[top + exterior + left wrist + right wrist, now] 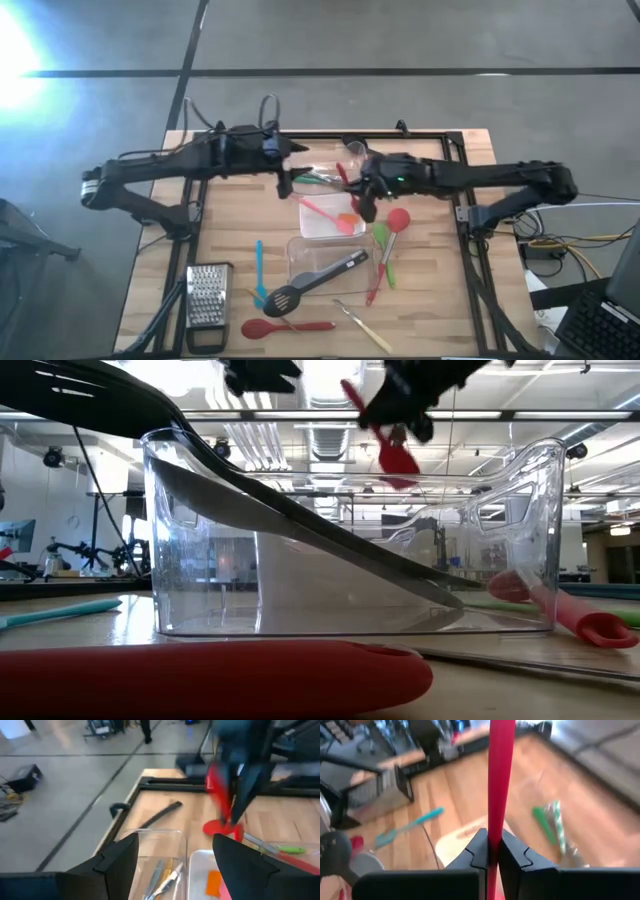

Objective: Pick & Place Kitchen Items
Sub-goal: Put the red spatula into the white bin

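My right gripper (354,190) is shut on a red long-handled utensil (385,435) and holds it in the air over the clear tubs; the left wrist view shows its round head (220,827) lowest. My left gripper (175,865) stands open with nothing between its fingers, above the far tub (322,176), which holds green and metal utensils. The middle tub (312,228) holds a pink spatula (325,212). A black slotted spoon (315,282) leans on the near tub's rim (300,250). My right gripper pinches the red utensil's slim handle (494,832) between its two fingers. The handle runs on past the fingertips. The utensil is lifted clear of the table and tubs and slants, with its head (398,458) lower.
A steel box grater (208,300) lies at the near left. Loose on the table are a teal spatula (259,270), a red spoon (285,326), a wood-handled tool (362,325), and red and green spoons (392,235) to the right of the tubs.
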### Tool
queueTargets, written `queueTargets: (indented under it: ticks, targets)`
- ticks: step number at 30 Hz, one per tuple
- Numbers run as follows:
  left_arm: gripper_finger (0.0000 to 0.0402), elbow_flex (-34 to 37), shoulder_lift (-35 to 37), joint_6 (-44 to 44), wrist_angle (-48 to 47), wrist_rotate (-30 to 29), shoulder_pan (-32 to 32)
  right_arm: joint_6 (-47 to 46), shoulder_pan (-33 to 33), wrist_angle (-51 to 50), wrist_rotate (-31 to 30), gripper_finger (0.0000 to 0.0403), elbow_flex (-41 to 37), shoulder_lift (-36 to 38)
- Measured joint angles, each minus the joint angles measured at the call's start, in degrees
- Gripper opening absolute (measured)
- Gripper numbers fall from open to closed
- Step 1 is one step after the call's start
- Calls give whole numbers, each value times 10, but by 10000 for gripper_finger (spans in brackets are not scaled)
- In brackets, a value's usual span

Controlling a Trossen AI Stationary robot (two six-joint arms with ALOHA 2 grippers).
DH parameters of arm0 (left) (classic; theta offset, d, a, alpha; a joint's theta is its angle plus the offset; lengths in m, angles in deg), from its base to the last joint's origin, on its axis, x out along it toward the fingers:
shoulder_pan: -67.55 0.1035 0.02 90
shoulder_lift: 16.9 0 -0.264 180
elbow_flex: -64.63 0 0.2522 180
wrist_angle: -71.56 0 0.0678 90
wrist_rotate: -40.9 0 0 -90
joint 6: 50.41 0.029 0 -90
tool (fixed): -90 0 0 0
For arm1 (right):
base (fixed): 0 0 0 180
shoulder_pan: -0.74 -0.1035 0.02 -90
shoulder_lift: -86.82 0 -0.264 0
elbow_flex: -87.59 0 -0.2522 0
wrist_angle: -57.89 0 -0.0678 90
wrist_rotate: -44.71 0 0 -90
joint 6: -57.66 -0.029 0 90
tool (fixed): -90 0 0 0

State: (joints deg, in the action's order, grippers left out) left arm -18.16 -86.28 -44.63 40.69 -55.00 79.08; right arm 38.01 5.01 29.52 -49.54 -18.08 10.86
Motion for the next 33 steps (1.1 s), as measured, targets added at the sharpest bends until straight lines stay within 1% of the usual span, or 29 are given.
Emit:
queueTargets:
  ticks: [3,5,11,15,18,24,33]
  targets:
    - [258,0,31,-1,-2,-22,0,-12,14,-7,39,12,21,-48]
    - [259,0,47,-1,-3,-38,0,-14,17,-21,59,12,52,-77]
    - [259,0,78,-1,-9,-47,0,14,21,-168,59,12,166,-175]
    - [259,0,88,5,-15,-48,0,38,20,-191,60,11,209,-230]
    - [259,0,94,13,-20,-57,0,46,20,-200,73,11,221,-263]
    - [259,0,97,35,-20,-64,0,47,20,-200,105,11,225,-301]
    - [259,0,96,47,-20,-63,0,46,19,-193,111,11,224,-339]
